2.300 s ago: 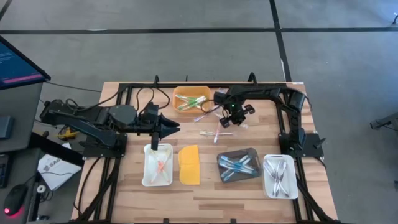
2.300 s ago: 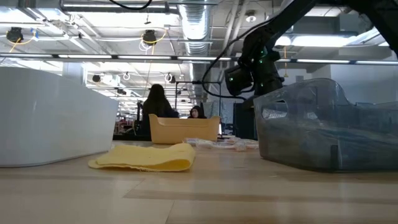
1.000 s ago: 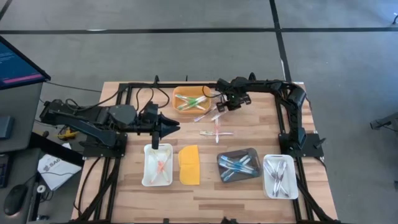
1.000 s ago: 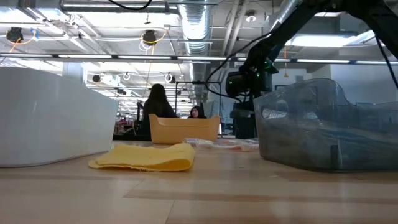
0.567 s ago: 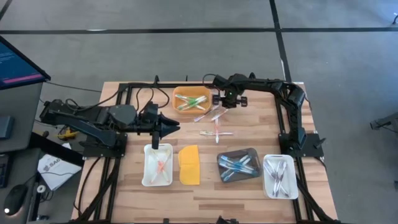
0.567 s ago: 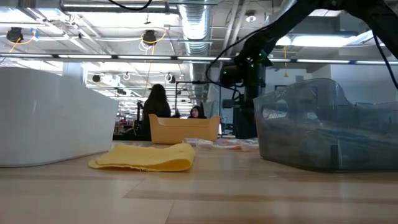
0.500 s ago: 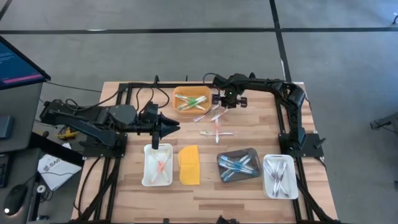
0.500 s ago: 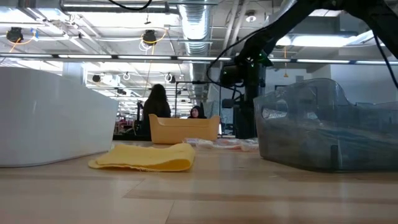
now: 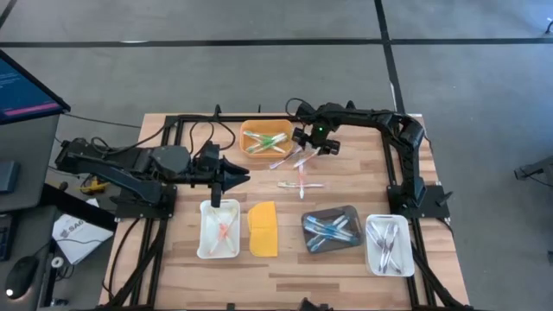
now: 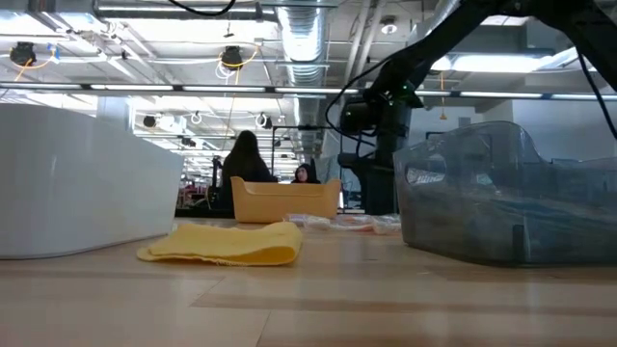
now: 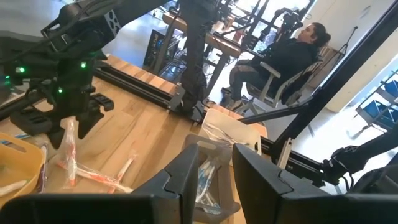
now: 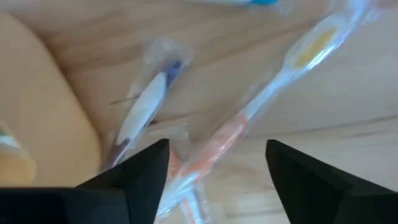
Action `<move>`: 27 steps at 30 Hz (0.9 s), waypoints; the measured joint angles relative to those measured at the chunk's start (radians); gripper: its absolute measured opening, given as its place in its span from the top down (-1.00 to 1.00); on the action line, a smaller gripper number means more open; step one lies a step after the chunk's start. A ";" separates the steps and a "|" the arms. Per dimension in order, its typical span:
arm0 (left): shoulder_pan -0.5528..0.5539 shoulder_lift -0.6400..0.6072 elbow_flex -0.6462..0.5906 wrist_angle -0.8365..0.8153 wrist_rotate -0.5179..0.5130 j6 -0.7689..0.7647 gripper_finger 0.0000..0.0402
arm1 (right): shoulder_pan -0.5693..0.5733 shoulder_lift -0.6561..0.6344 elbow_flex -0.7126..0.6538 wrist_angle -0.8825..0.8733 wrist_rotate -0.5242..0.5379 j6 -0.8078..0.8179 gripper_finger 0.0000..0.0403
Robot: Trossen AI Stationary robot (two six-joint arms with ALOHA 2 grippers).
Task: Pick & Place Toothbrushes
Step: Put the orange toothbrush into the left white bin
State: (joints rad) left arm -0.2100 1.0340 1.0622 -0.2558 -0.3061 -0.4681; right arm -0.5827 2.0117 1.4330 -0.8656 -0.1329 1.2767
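wooden table (image 9: 346,268) | right gripper (image 9: 304,149) released, spread over loose toothbrushes (image 12: 230,134) | left gripper (image 9: 213,202): cannot tell

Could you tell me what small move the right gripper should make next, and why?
Probably lower and close on the orange-handled toothbrush: the right gripper hangs open directly over it, beside the orange bin, and holds nothing.

**Bystanders, Trays and a Cloth**

A folded yellow-orange rectangular cloth (image 9: 263,229) is lying on the wooden slatted table (image 9: 285,269), between a white tray (image 9: 204,244) and a dark translucent tray (image 9: 348,212). A person in dark clothes (image 11: 281,57) is sitting beyond the table.
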 joint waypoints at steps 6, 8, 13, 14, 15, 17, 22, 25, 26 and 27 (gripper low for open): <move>0.000 0.000 0.000 -0.002 0.000 0.011 0.53 | 0.008 0.007 -0.001 -0.022 0.004 0.040 -0.37; 0.000 -0.001 0.000 -0.003 0.000 0.011 0.53 | 0.001 0.007 -0.001 -0.030 0.003 0.041 -0.37; -0.001 -0.007 0.001 -0.008 0.000 0.011 0.53 | -0.003 0.006 -0.019 -0.009 0.004 0.067 -0.37; -0.001 -0.007 0.001 -0.009 0.000 0.011 0.53 | -0.003 0.006 -0.033 -0.001 0.003 0.077 -0.37; -0.001 -0.007 0.001 -0.008 0.000 0.011 0.53 | -0.003 0.006 -0.047 -0.001 0.000 0.089 -0.37; -0.001 -0.007 0.001 -0.009 0.000 0.010 0.53 | 0.001 0.006 -0.074 0.009 -0.014 0.100 -0.37; -0.001 -0.007 0.001 -0.015 0.001 0.009 0.53 | 0.010 0.001 -0.110 0.026 -0.026 0.112 -0.36; -0.001 -0.007 0.001 -0.015 0.001 0.008 0.53 | 0.015 0.001 -0.111 0.021 -0.022 0.111 -0.30; -0.001 -0.007 0.001 -0.015 0.001 0.008 0.53 | 0.018 0.001 -0.112 0.019 -0.021 0.111 -0.25; -0.001 -0.007 0.001 -0.015 0.001 0.008 0.53 | 0.019 0.001 -0.112 0.017 -0.020 0.108 -0.19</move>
State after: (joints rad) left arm -0.2108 1.0271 1.0630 -0.2710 -0.3054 -0.4599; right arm -0.5641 2.0129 1.3206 -0.8488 -0.1530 1.3843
